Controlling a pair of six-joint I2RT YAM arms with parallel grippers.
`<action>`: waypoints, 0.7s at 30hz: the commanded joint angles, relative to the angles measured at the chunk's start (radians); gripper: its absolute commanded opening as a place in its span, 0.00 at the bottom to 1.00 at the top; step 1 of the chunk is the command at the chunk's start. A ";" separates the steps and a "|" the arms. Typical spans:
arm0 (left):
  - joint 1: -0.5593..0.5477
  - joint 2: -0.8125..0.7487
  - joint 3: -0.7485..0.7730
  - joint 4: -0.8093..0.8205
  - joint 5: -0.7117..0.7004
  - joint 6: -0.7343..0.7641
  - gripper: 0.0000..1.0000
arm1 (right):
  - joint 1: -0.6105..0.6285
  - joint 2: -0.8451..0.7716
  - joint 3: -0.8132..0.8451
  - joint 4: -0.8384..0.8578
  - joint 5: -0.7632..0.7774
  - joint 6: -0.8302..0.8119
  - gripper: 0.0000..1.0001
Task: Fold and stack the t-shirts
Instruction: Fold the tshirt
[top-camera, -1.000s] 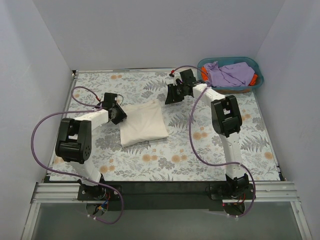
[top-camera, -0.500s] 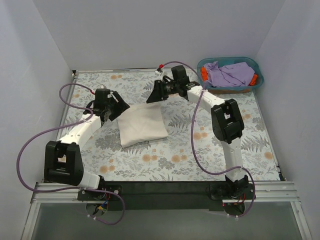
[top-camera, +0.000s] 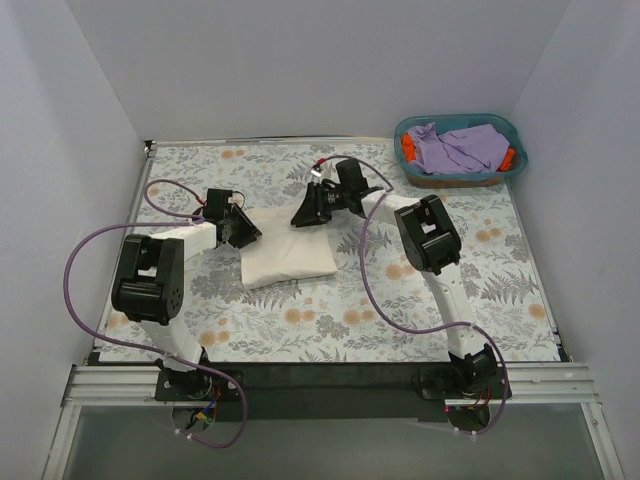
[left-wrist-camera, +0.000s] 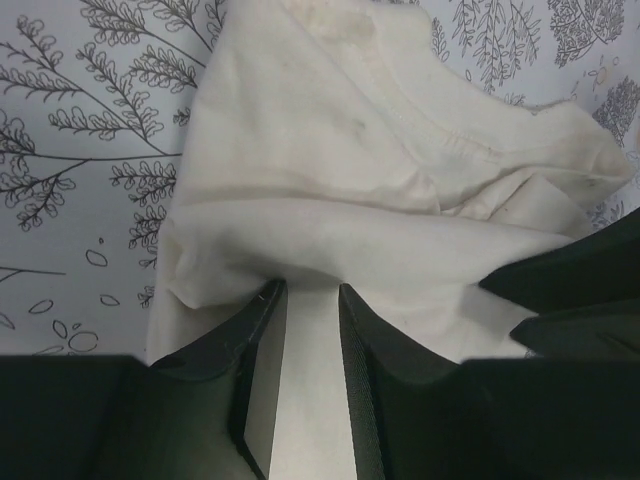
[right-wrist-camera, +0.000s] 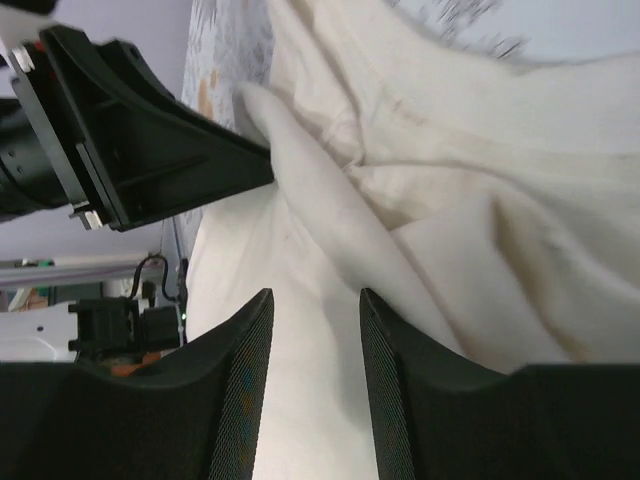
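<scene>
Cream shirt: the cream shirt (top-camera: 290, 255) lies in the middle of the desk (top-camera: 400, 310) as a compact, roughly square bundle; it looks already folded, but the upper edge is loose and wrinkled.
Left gripper: the left gripper (top-camera: 240, 228) is at the upper left corner of the bundle. In the left wrist view its fingers (left-wrist-camera: 262, 335) stand close together, with smooth cloth beneath the gap between them, so I judge that it is part open at the cream shirt, not pinching it.
Right gripper: the right gripper (top-camera: 303, 213) is at the upper edge of the bundle, right of the left one. Its fingers (right-wrist-camera: 248, 380) have a small gap with cloth behind it; I cannot tell if it holds the cloth or only hovers.
Basket: the basket (top-camera: 460, 117) stands in the upper right of the frame, well apart from the bundle.
Waiting shirts: a purple shirt (top-camera: 462, 148) and an orange garment (top-camera: 408, 149) lie crumpled inside the basket.
Progress: about one shirt is nearly done; tidying its last fold seems to be the step in hand.
Left to do: the basket garments are not yet folded, and no stack exists yet.
</scene>
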 joint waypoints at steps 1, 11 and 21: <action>0.016 0.049 -0.002 0.030 -0.037 -0.003 0.28 | -0.083 -0.007 -0.043 0.120 0.135 0.086 0.40; 0.016 0.034 -0.010 0.042 -0.020 0.026 0.36 | -0.155 -0.072 -0.163 0.178 0.150 0.180 0.39; 0.002 -0.232 0.086 -0.110 0.052 0.046 0.58 | -0.120 -0.361 -0.310 0.178 0.116 0.180 0.37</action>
